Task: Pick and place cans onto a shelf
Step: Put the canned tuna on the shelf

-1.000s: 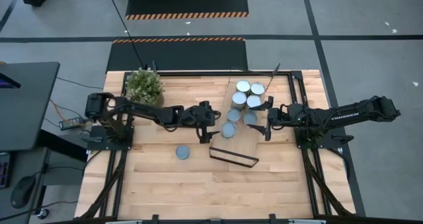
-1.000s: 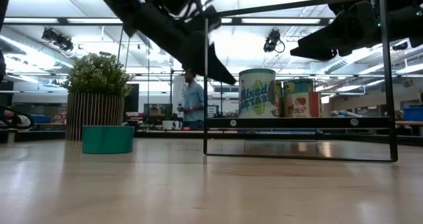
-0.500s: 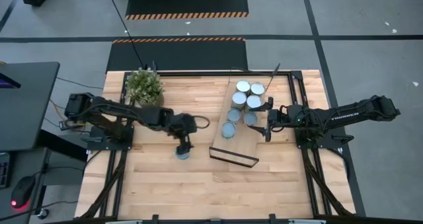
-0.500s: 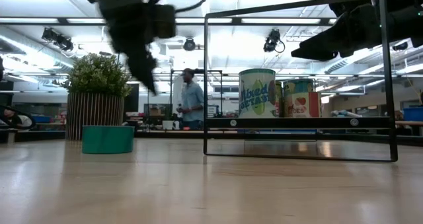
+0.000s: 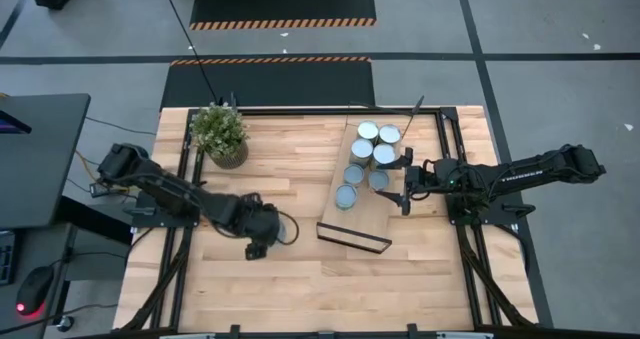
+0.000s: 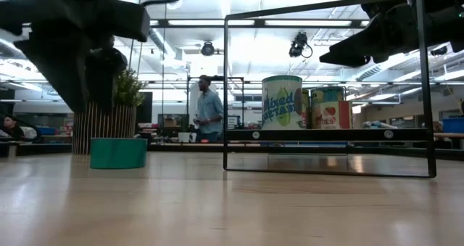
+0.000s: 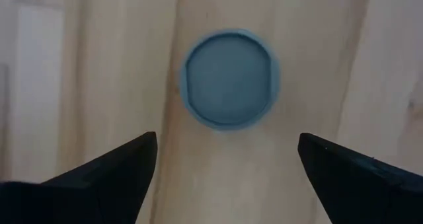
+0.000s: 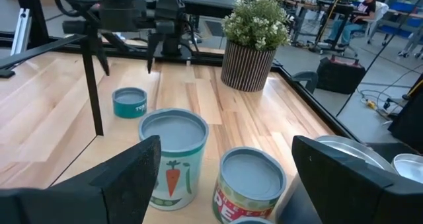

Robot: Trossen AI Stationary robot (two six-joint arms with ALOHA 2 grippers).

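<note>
A short teal can (image 7: pixel 229 78) with a silver-blue top stands on its base on the table, left of the shelf; it also shows in the low view (image 6: pixel 118 152) and the right wrist view (image 8: pixel 129 102). My left gripper (image 7: pixel 227 137) hangs open above it, pointing down, and hides it in the high view (image 5: pixel 264 234). The light-wood shelf (image 5: pixel 362 214) with black rails carries several cans (image 5: pixel 384 154). My right gripper (image 5: pixel 405 185) is open and empty at the shelf's right side, beside a carrot-label can (image 8: pixel 173 158) and a red-label can (image 8: pixel 250 184).
A potted plant (image 5: pixel 220 134) stands at the table's far left. The shelf's black rail frame (image 5: pixel 352 237) rises at its near end, between the lone can and the shelf cans. A person (image 6: pixel 209 109) stands in the room beyond the table.
My left gripper has swung from beside the shelf toward the table's near left, has turned to point down, and now hangs over the lone can. The can has stayed where it was.
</note>
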